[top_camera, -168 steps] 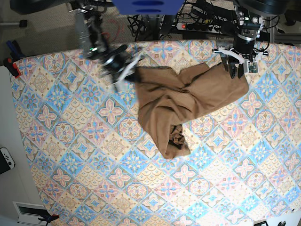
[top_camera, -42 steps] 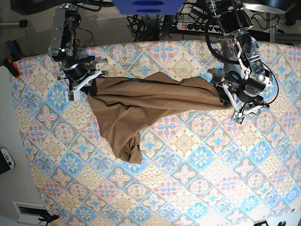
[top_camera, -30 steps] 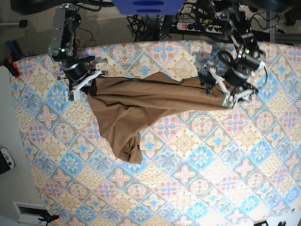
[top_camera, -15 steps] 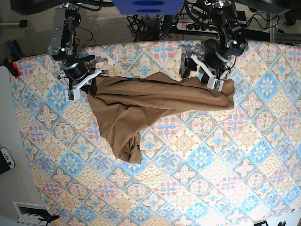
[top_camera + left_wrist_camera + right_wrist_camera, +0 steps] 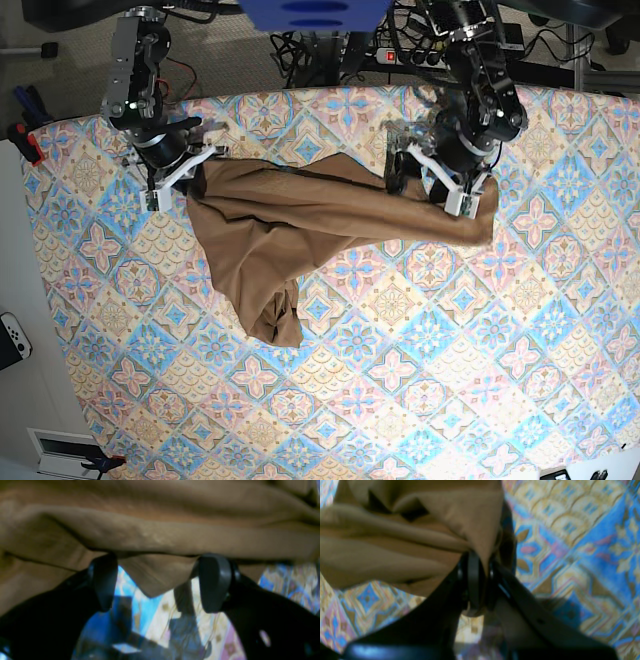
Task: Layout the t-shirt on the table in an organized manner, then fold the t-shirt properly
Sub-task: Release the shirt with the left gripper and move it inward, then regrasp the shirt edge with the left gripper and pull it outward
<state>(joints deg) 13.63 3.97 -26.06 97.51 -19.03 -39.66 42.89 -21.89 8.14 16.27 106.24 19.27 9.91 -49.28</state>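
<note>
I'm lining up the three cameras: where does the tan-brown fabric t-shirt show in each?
Base: tan-brown fabric t-shirt across upper middle.
Left wrist: fills the top, above the open left claw.
Right wrist: upper left, pinched in the right claw.
Shared landmark: pastel tile-patterned table.

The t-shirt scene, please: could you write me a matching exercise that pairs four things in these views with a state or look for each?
Column one:
1. left gripper
2. right gripper
3. t-shirt
4. table

Column two:
A. covered in pastel blue, pink and cream tiles
B. jaws apart, a point of cloth hanging between them
C. plain tan-brown, stretched between the two arms with one part trailing down
D. clamped shut on a fold of cloth

Pairs: 1-B, 2-D, 3-C, 4-A
</note>
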